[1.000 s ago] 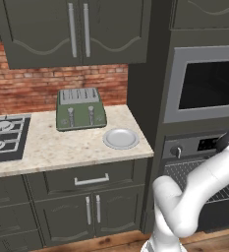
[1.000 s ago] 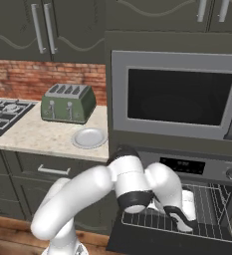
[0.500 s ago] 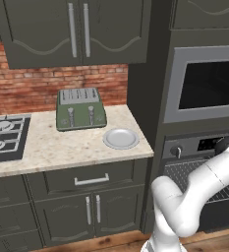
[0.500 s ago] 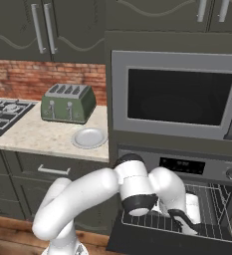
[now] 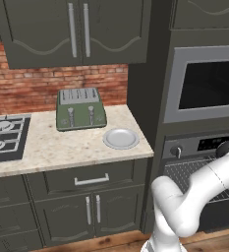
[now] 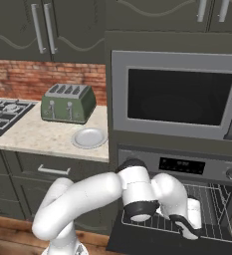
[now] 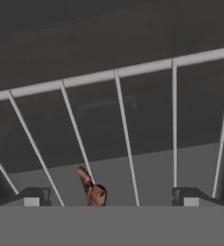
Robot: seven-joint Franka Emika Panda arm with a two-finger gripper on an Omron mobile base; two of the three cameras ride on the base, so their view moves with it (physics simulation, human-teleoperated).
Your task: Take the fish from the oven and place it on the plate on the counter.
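Observation:
The dark oven [image 6: 187, 165] stands open with its door folded down, and my arm reaches into it over the wire rack [image 7: 118, 77]. My gripper [image 7: 111, 197] is open, its fingertips [image 7: 34, 196] wide apart just above the rack. A small reddish-brown piece of the fish [image 7: 92, 189] pokes up between the tips, a little left of centre; the rest of it is hidden. In the right base view the gripper [image 6: 186, 228] is low inside the oven. The pale round plate [image 5: 121, 138] [image 6: 89, 137] lies bare on the beige counter [image 5: 62, 147], near its right end beside the oven [image 5: 199, 145].
A green toaster [image 5: 80, 109] stands behind the plate. The black gas hob [image 5: 3, 138] is at the counter's left. A silver-framed dark-glass unit [image 6: 179, 97] sits above the oven. The lowered oven door [image 6: 152, 241] juts out below my arm.
My hand has moved a little further right and down towards the rack. The jaws have stayed open and nothing else has moved.

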